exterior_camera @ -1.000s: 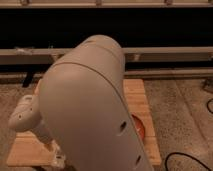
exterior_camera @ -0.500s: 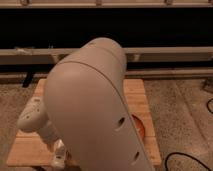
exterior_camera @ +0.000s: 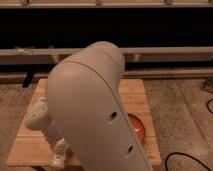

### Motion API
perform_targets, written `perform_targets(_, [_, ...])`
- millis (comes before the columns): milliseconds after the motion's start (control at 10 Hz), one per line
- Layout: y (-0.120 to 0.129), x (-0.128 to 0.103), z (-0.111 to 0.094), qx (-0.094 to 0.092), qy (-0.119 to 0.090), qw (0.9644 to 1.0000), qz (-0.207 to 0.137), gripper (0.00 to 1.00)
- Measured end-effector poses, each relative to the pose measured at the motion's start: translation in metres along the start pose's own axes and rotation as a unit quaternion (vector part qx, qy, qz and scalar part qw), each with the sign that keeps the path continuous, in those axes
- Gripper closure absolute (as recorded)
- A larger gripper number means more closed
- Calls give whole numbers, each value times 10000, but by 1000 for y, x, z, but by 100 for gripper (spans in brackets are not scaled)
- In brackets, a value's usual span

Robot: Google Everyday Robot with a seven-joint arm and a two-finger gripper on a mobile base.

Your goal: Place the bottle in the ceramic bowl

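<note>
The bottle is the one thing I cannot pick out with any certainty. If it is anywhere in view, it is in the pale, whitish cluster low on the left where my gripper (exterior_camera: 59, 155) hangs over the near-left part of the wooden board (exterior_camera: 142, 92). There I cannot separate bottle from gripper, so I cannot tell whether I am holding it, or whether the gripper is wide or closed.

Over the last second my gripper has come down toward the board, with barely any sideways movement, and it stays over the near-left part. My big upper arm link (exterior_camera: 92, 105) has barely shifted and fills the centre of the view. I judge this to be the lowering toward the board to grasp. The gripper is well apart from the dish, with the whole width of my arm between them.

The ceramic bowl (exterior_camera: 137, 129) sits toward the near-right of the board. Only a glossy orange-red sliver of it shows past the edge of my arm, and the rest is hidden behind the link. The part I can see holds nothing, but I cannot speak for the covered part. No other container shows itself from here. The placing is not yet done, and I expect a grasp and then rightward travel before any lowering over the bowl.
</note>
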Motion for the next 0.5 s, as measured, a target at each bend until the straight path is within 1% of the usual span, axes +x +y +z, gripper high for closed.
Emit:
perform_targets(300, [3, -6, 8, -84, 57, 9999, -40, 35])
perform_targets(500, [2, -7, 15, -107, 102, 9999, -29, 35])
